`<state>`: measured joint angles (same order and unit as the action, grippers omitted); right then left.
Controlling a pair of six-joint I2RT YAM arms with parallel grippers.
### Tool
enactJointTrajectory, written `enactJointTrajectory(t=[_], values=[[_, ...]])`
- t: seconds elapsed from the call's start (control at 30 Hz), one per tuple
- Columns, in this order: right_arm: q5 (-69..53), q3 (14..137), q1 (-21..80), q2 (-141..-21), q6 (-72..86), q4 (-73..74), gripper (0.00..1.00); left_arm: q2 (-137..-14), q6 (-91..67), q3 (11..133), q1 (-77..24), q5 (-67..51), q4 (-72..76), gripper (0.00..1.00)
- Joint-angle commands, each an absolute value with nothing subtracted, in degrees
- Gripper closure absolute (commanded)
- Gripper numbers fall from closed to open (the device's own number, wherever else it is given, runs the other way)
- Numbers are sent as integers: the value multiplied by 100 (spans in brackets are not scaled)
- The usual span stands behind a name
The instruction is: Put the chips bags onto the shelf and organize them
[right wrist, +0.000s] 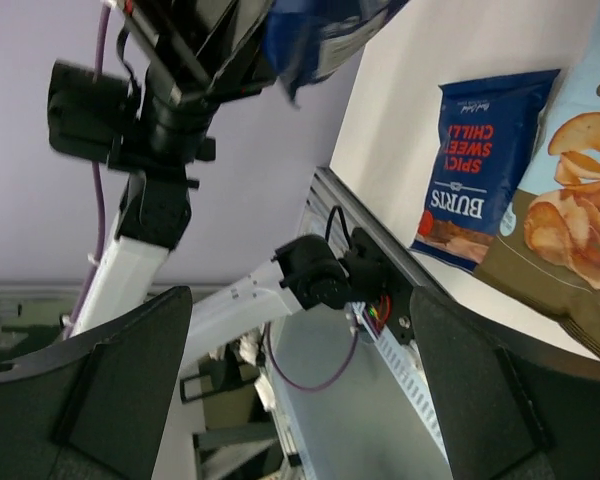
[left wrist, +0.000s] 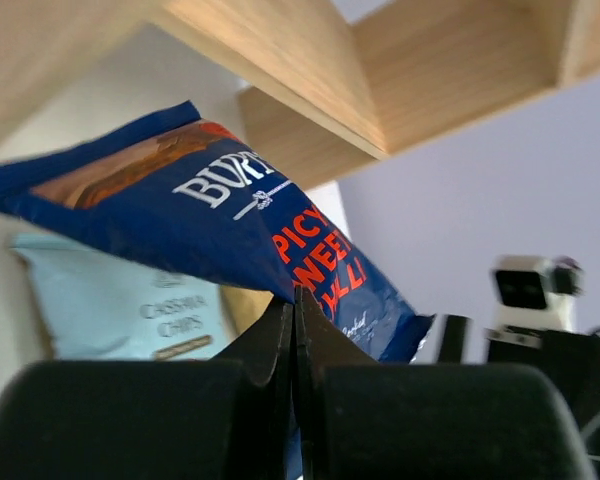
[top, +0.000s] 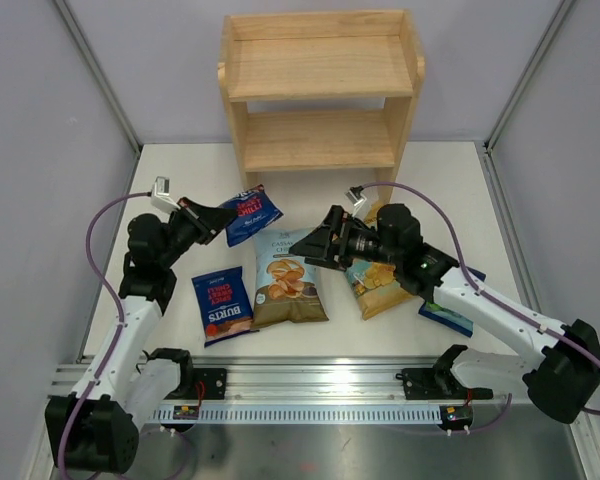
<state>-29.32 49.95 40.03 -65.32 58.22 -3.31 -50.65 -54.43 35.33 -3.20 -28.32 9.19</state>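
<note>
My left gripper (top: 228,222) is shut on the edge of a dark blue Burts bag (top: 252,213) and holds it above the table in front of the wooden shelf (top: 320,90). In the left wrist view the closed jaws (left wrist: 296,300) pinch that bag (left wrist: 230,215) below the shelf (left wrist: 310,80). A second Burts bag (top: 222,305) lies flat at front left. The pale-blue Cassava bag (top: 289,277) lies in the middle. My right gripper (top: 313,248) is open and empty above the Cassava bag's upper right corner. The yellow/teal bag (top: 380,283) and a third blue bag (top: 450,315) lie partly under my right arm.
Both shelf tiers hold nothing. The right wrist view shows the flat Burts bag (right wrist: 475,165), the Cassava bag (right wrist: 570,270), my left arm (right wrist: 170,110) and the metal rail (right wrist: 400,370) at the table's front edge. Grey walls enclose the table.
</note>
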Motion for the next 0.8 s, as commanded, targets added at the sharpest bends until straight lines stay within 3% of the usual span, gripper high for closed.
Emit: enactJointTrajectory(t=[0.0, 0.5, 0.63, 0.77], values=[[-1471, 5142, 4446, -6583, 6669, -1326, 2, -4799, -5958, 3525, -614, -3050, 2028, 100], [-36, 5247, 4623, -6952, 7022, -1450, 9, -4808, -5660, 3533, -2003, -2321, 2285, 100], [-35, 5405, 4623, -7093, 6935, -1406, 19, -4834, -5476, 3577, -2223, -2302, 2285, 100], [-131, 5414, 4623, -7198, 6891, -1695, 43, -4851, -5187, 3612, -2390, -2390, 2294, 100]])
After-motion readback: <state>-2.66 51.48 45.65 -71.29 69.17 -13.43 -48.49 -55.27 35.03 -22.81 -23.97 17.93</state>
